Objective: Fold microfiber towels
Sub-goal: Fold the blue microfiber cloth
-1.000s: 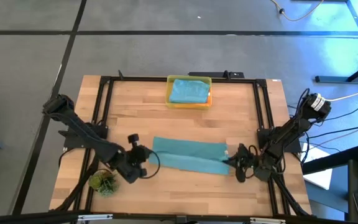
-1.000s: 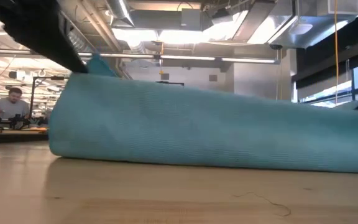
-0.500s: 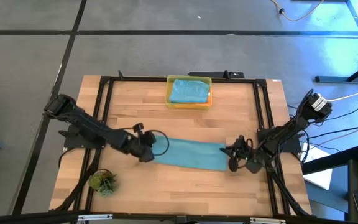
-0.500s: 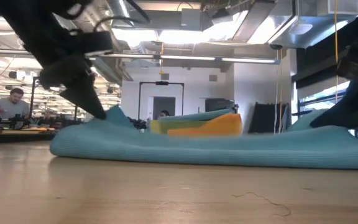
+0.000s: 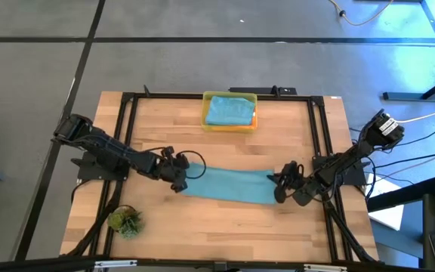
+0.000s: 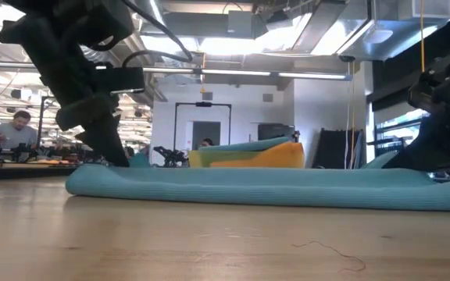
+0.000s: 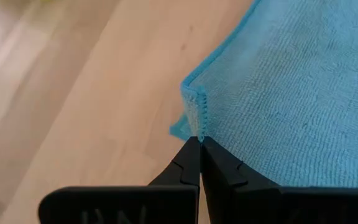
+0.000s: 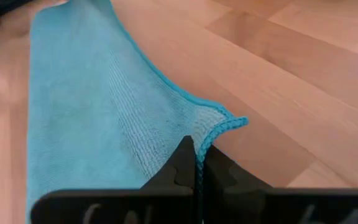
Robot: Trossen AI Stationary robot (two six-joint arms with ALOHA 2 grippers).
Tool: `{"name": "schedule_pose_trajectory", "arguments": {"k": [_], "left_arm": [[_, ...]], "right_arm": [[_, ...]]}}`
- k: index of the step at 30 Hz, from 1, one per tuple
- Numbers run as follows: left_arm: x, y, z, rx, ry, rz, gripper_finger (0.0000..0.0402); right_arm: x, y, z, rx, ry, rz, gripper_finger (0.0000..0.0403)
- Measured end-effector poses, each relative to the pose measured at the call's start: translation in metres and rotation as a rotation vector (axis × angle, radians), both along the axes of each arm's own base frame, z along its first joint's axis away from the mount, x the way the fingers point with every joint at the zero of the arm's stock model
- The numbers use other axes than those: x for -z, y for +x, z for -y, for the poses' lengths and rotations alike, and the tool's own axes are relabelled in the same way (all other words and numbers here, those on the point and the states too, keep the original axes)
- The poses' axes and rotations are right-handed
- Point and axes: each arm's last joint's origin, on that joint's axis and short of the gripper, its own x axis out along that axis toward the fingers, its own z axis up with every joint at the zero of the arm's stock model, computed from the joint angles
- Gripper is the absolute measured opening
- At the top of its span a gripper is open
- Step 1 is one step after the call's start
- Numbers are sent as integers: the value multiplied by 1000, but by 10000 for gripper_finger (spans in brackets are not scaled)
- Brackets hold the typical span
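A teal-blue microfiber towel [image 5: 226,185] lay folded into a long strip across the middle of the wooden surface [image 5: 293,143]. The left gripper [image 5: 178,179] had its fingers clamped on the strip's left corner, and the right gripper [image 5: 281,189] pinched its right corner. Another teal-blue towel [image 5: 229,110] sat in the yellow bin [image 5: 229,125] at upper centre.

Wooden table [image 5: 225,147] with a black frame round its edges. A teal towel [image 5: 226,186] lies folded in a long strip across the middle, a yellow bin [image 5: 229,122] sits at the far edge, a small green plant [image 5: 124,221] by the near left corner.
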Motion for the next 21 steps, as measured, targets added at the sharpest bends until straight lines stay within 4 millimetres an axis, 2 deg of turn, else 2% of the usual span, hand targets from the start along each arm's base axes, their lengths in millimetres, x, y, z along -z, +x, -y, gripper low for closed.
{"name": "schedule_pose_trajectory", "arguments": {"k": [3, 7, 14, 21], "left_arm": [[0, 1, 0, 17, -41, -6, 5], [0, 2, 1, 65, -40, -11, 37], [-15, 7, -1, 65, 0, 26, 102], [-43, 28, 8, 150, 51, 150, 120]], "right_arm": [[1, -1, 1, 16, 6, -9, 3], [2, -2, 2, 28, 10, -12, 18], [2, -2, 2, 30, 6, -11, 74], [0, -2, 3, 25, -44, -4, 143]]}}
